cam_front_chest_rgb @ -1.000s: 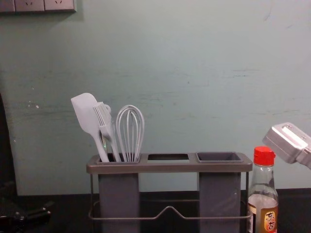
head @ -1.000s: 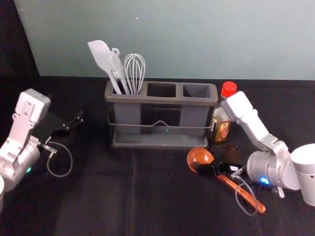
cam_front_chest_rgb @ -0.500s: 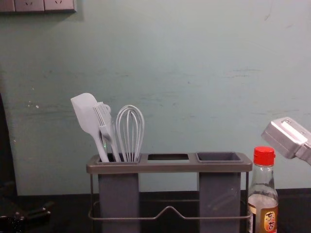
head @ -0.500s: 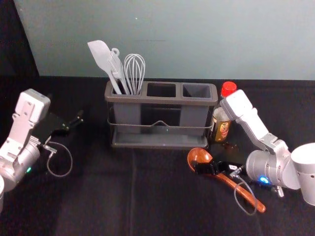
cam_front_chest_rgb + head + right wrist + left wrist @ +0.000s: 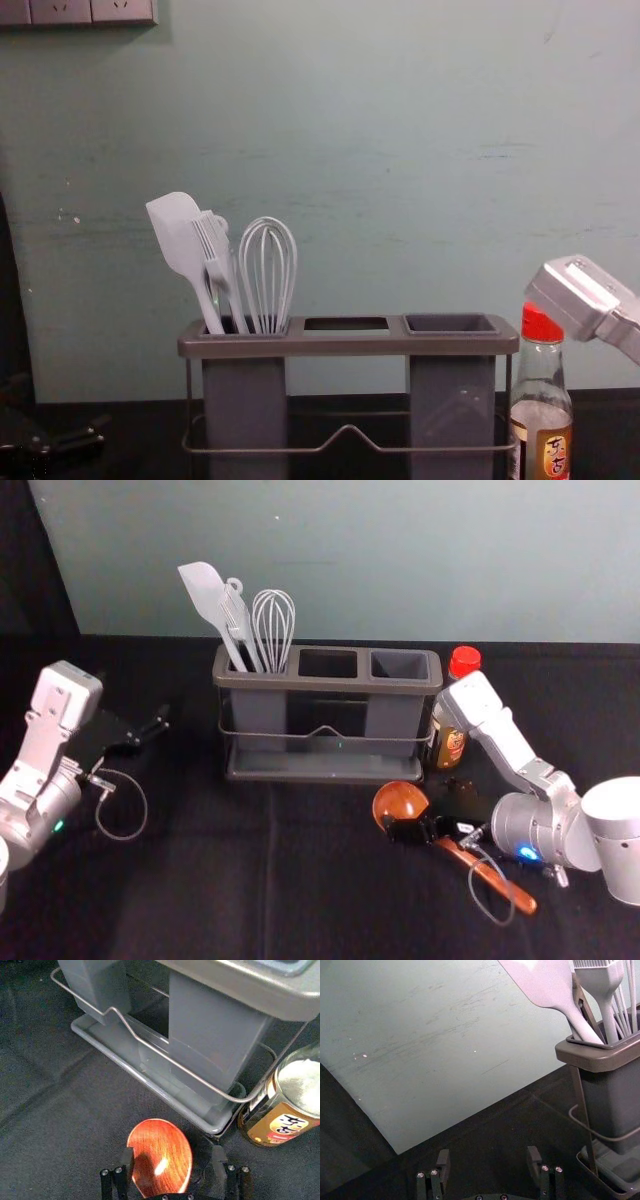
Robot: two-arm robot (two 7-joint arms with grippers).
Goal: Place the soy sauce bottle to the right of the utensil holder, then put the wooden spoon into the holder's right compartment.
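Nearest, the wooden spoon (image 5: 505, 888) lies slantwise on the dark cloth, handle toward the robot's right, bowl before the holder's right end. The right arm (image 5: 545, 825) comes in from the right edge, its pale upper link angled up and inward; the right gripper (image 5: 427, 808) points inward over the spoon, fingers wide, bowl between them in its wrist view. The left gripper (image 5: 150, 729) is parked left of the utensil holder (image 5: 300, 684), spread wide too (a matching pair, then). The soy sauce bottle (image 5: 465, 661) stands upright just beside the holder's right end. A spatula (image 5: 205, 590), brush (image 5: 236, 615) and whisk (image 5: 273, 615) fill the left compartment.
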